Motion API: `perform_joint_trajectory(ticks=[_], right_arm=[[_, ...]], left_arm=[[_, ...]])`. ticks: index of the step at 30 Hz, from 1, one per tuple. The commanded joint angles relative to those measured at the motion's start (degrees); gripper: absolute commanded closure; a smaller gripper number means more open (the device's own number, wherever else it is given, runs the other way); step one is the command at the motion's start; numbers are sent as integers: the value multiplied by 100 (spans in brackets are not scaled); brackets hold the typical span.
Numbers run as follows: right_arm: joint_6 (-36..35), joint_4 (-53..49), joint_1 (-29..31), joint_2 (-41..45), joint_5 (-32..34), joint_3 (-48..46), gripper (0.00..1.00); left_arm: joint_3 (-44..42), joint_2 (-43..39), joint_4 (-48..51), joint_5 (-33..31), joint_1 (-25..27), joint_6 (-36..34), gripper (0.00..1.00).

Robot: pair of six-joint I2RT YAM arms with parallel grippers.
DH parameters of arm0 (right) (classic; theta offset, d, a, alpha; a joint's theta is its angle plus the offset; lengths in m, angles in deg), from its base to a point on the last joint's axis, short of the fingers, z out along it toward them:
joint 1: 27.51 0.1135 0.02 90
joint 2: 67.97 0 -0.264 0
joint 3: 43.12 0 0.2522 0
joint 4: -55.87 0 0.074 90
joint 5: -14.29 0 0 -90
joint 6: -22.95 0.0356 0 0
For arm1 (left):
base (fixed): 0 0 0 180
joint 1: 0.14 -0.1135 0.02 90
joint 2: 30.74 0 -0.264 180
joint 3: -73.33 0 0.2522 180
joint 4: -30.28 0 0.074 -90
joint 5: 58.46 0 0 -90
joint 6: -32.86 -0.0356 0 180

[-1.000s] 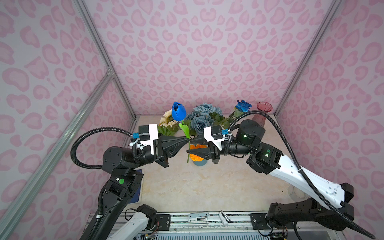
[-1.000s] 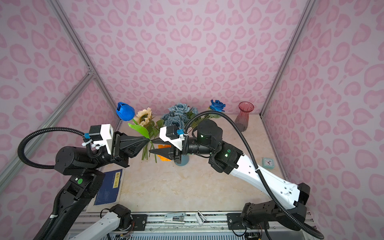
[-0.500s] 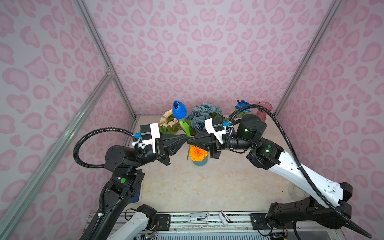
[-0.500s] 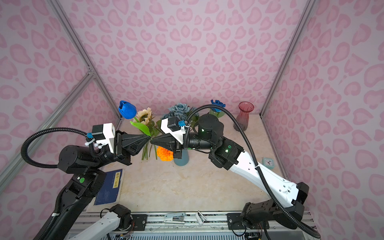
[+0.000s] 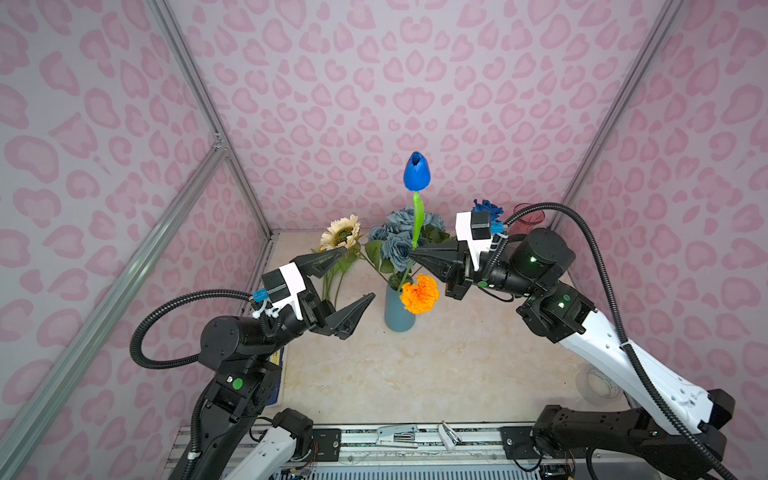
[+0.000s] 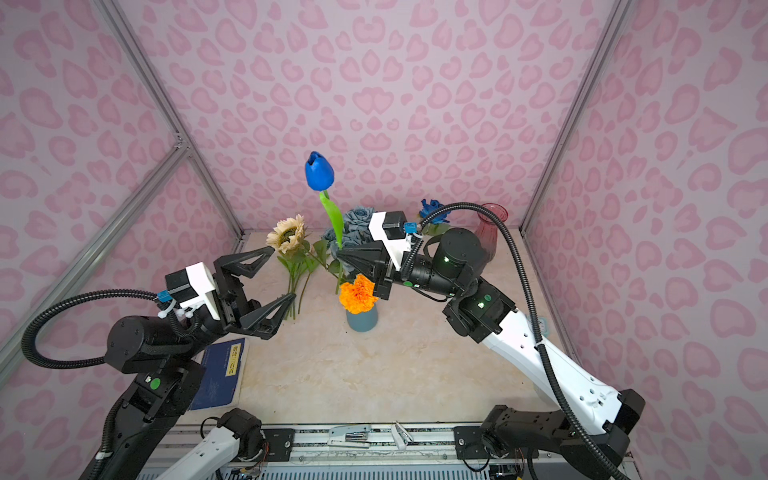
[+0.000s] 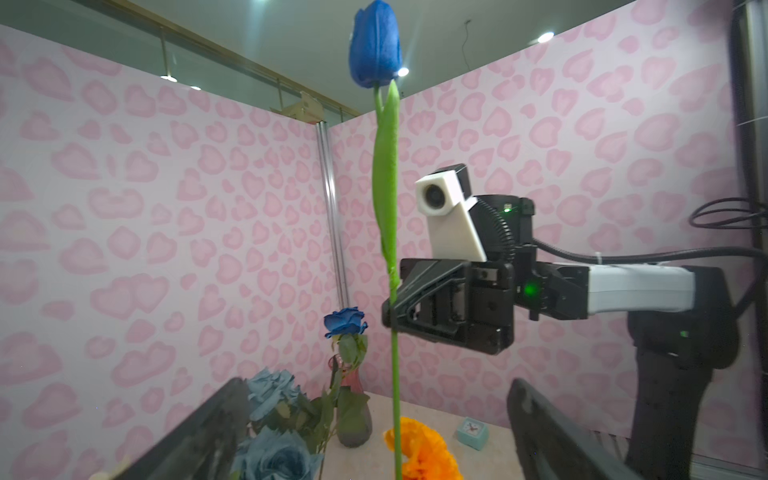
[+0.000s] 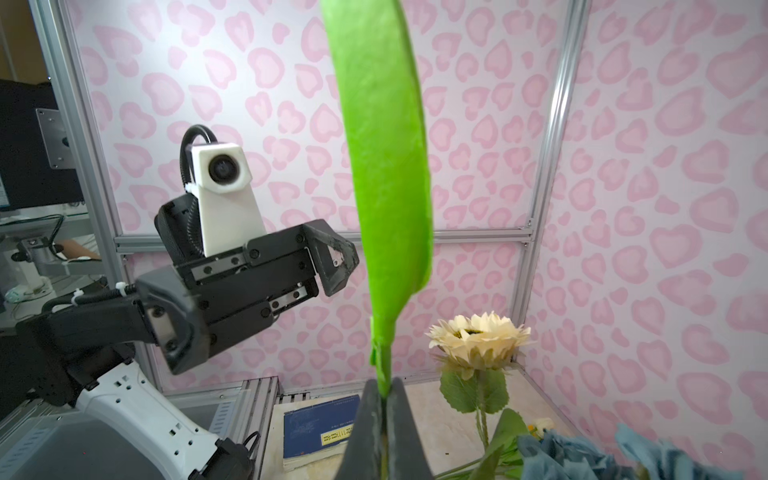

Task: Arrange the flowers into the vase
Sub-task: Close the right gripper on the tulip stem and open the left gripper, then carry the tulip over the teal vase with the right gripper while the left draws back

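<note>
Right gripper (image 5: 413,254) pinches the stem of the blue tulip (image 5: 416,176) above the vase (image 5: 399,318), left gripper (image 5: 359,272) gapes wide and empty beside it; yellow label on the book (image 6: 216,374) is illegible.

On the beige marble-look table (image 5: 415,365), the grey-blue cylindrical vase (image 5: 399,318) holds the orange marigold (image 5: 419,293). The dusty-blue rose bunch (image 5: 397,245) is behind it, the cream sunflower (image 5: 340,232) to its left, the blue tulip (image 5: 416,172) upright above.
</note>
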Motion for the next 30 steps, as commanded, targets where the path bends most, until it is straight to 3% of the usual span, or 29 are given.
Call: perform_joint_trajectory(ticks=[1,6,13,21,30], right_arm=[[480,578,-301,249,-19,-207,100],[1153,1231,-547,163,-422,-289,100],[1749,2000,-1031,502,-158,-606,100],[1374,1272,-1736,1102,876,-1357,100],[1363,2035,-2125,1492,1448,-3113,100]], left_arm=[[-229,64,-85,-581,-127,-175,2],[-428,401,-217,-504,-219,-71,2],[-845,382,-417,-1273,-249,-291,2],[-1596,127,-594,-2126,-391,-211,3],[-2375,-269,-463,-2392,-553,-88,3]])
